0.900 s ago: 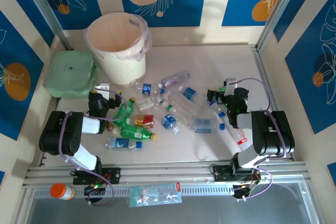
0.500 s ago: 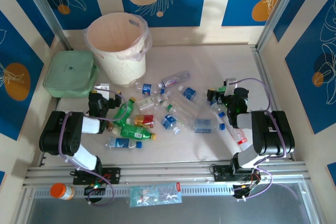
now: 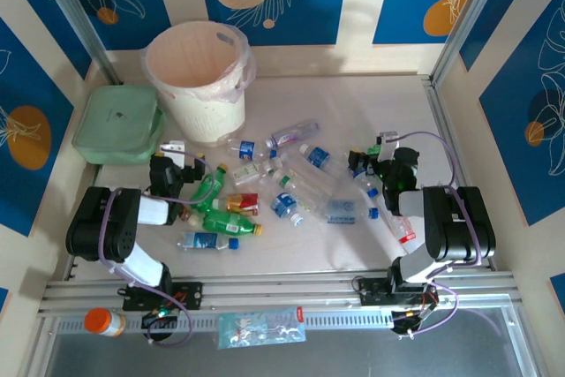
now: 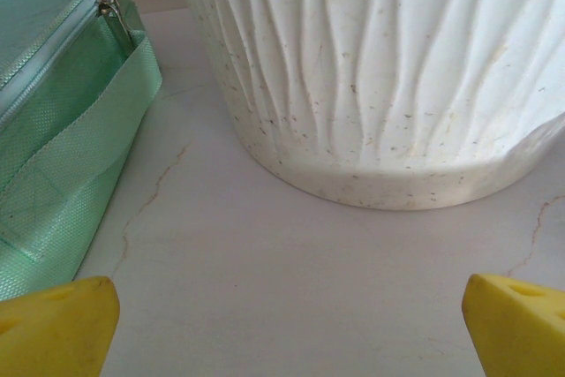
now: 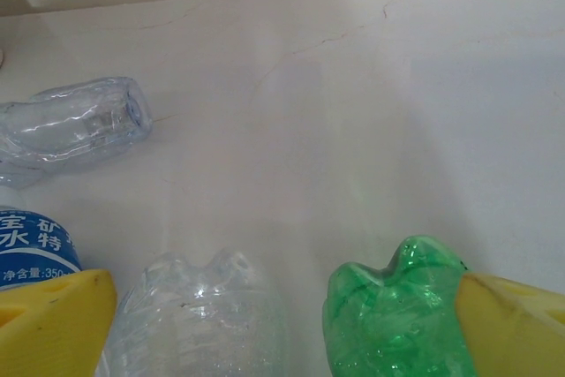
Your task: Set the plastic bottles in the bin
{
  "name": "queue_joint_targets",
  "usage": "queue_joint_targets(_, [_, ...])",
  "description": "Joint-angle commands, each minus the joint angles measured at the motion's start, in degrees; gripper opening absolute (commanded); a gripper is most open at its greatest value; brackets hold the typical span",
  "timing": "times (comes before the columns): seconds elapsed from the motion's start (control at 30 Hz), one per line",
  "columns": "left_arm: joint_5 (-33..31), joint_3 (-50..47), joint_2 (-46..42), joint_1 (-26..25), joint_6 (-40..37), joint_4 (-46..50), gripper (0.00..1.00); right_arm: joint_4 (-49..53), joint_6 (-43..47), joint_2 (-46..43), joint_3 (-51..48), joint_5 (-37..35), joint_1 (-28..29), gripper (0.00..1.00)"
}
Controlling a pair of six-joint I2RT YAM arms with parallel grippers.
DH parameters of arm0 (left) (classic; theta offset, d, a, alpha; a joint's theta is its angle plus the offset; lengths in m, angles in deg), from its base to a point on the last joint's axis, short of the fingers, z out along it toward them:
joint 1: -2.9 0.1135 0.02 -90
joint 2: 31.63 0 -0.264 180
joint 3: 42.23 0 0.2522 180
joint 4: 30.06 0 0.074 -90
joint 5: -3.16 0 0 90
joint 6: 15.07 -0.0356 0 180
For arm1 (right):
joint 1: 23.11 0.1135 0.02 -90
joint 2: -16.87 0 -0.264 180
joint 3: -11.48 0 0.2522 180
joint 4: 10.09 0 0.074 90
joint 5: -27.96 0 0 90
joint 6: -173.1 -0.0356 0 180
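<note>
The left jaws are wide apart and hold nothing, low over the table (image 4: 291,289). Just past them stands the bin (image 4: 380,86), with a green box (image 4: 62,130) on its left. The right jaws are wide apart too, with the ends of a clear bottle (image 5: 207,320) and a green bottle (image 5: 393,311) lying between them, while the other plastic bottles (image 3: 284,205) lie scattered mid-table, nearer than the bin.

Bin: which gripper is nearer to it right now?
Left. The left gripper sits just in front of the bin, open and facing its base. The right gripper is well off to the bin's right, across the scattered bottles.
</note>
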Motion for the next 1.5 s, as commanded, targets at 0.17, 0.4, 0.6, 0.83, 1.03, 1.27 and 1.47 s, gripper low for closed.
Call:
queue_joint_targets(0.17, [0.03,-1.08,-6.00,-1.53,-2.27,1.21,0.99,10.88,-0.04,-8.68,3.13,1.14,-0.24,0.99])
queue_joint_targets(0.4, [-10.67,-4.78,-21.28,-5.40,-1.92,1.41,0.99,23.29,4.90,-25.38,6.95,-4.74,8.01,0.99])
queue_joint_targets(0.6, [-4.47,-6.11,-40.31,-10.77,6.48,11.11,0.99,37.59,12.14,-36.33,15.25,-3.86,25.60,0.99])
queue_joint_targets(0.83, [-8.16,3.15,-67.62,-22.09,23.08,50.44,0.99,53.66,6.62,-43.49,27.53,-13.36,47.55,0.99])
queue_joint_targets(1.03, [-8.38,23.93,-71.95,-22.62,38.59,97.32,0.99,79.12,-22.23,-43.71,39.44,-2.49,39.89,0.99])
queue_joint_targets(1.27, [-6.60,30.36,-73.48,-22.66,49.30,112.85,0.99,93.94,-26.24,-33.99,42.43,6.85,31.40,0.99])
queue_joint_targets(1.47, [1.63,30.20,-62.98,-22.65,52.09,123.27,0.99,102.49,-20.01,-24.16,42.78,1.27,38.53,0.86])
